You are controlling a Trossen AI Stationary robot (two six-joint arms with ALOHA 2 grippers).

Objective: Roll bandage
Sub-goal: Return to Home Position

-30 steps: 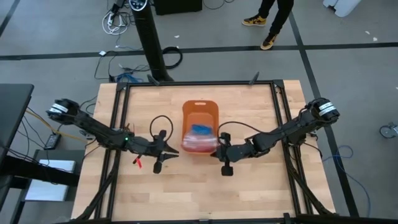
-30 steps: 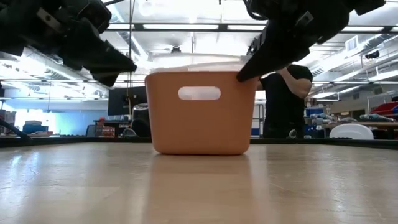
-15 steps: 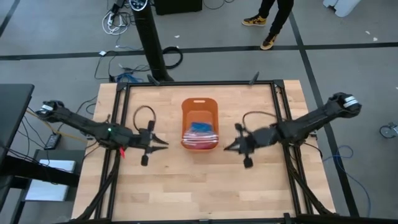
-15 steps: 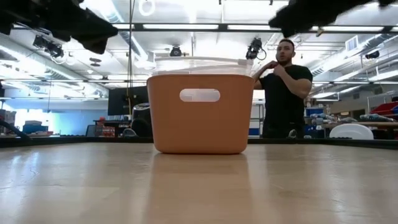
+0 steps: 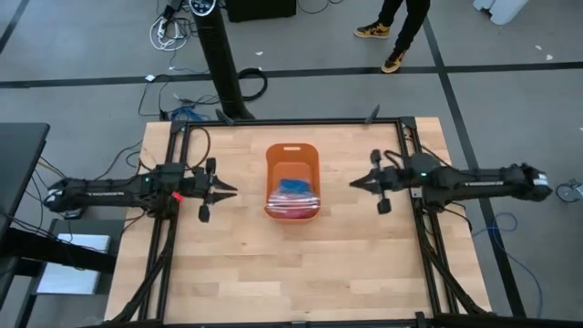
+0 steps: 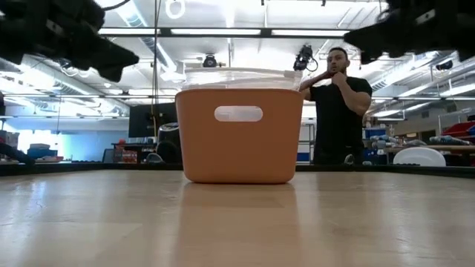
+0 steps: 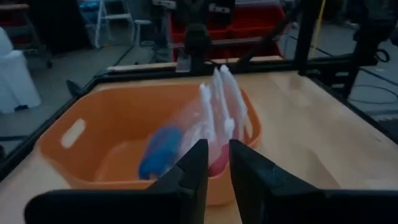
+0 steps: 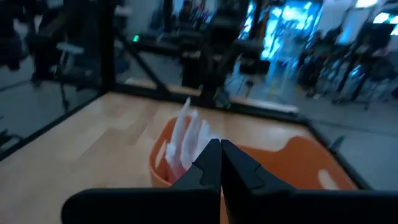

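Blue bandage [image 5: 293, 188] in unlabelled tray [image 5: 292, 156]

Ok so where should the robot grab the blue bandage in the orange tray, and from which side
Probably from straight above. The bandage lies low inside the orange tray, whose walls block any sideways approach. Grip its bare far end; the clear plastic bag fills the near end. Both grippers hang outside the tray.

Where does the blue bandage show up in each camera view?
High view: the bandage lies in the orange tray, mid-table.
Low view: not visible, hidden behind the tray wall.
Left wrist view: blue, inside the tray, beside the clear bag.
Right wrist view: not visible.
Shared landmark: the orange tray.
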